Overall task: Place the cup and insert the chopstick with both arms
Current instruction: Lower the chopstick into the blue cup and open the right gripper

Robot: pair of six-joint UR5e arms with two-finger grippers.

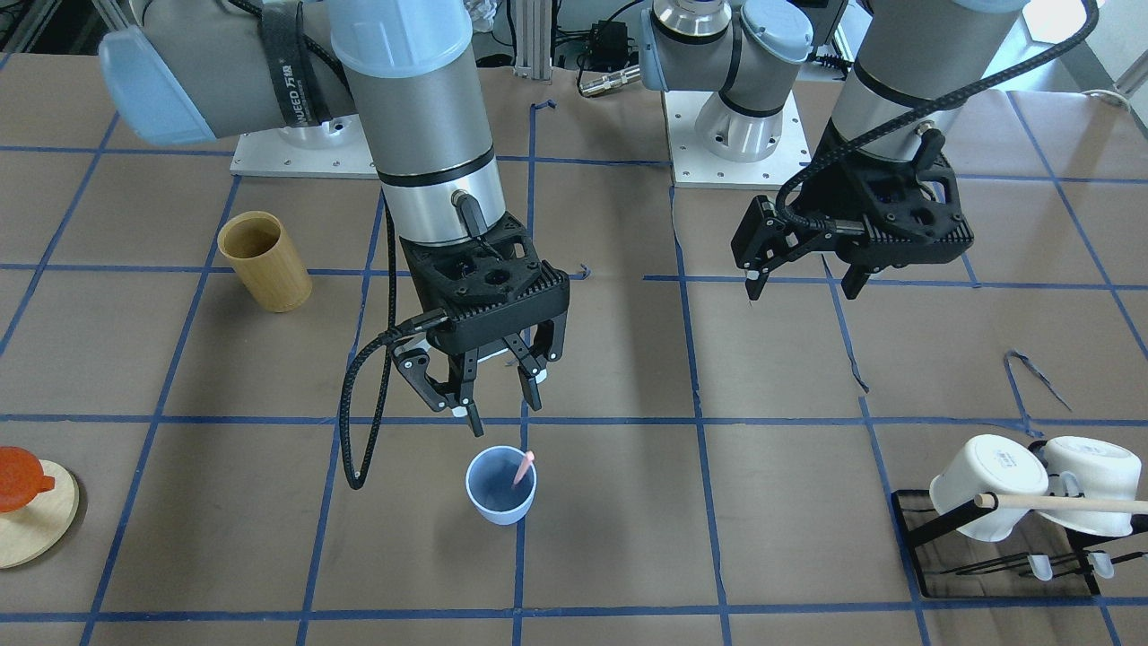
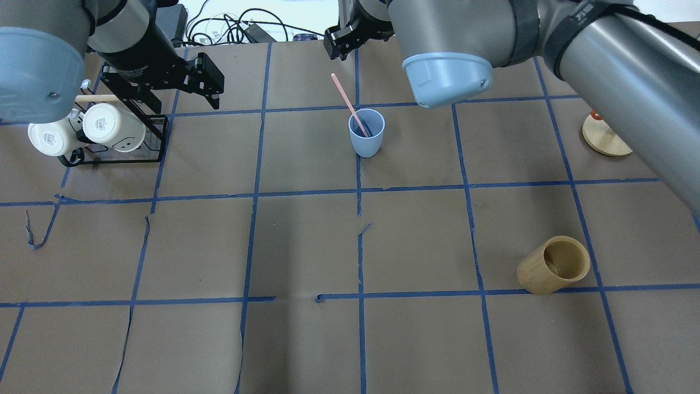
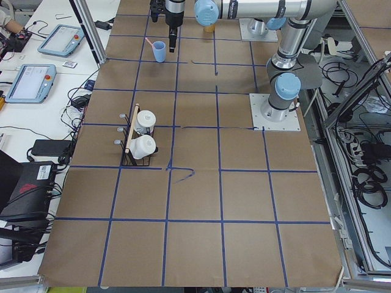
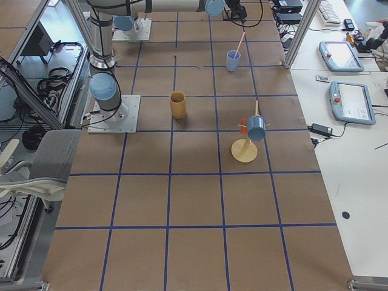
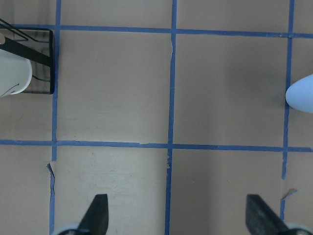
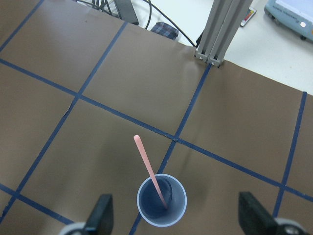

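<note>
Right gripper: spread, empty, above upright pale-blue plastic cup containing slender pink chopstick. Left gripper: spread, empty. Task appears complete.

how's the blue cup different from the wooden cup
The blue cup is pale blue and tapers toward its base; the wooden cup is tan and straight-sided. The blue cup holds a pink chopstick; the wooden cup looks empty. Both stand upright, mouths up.
</note>
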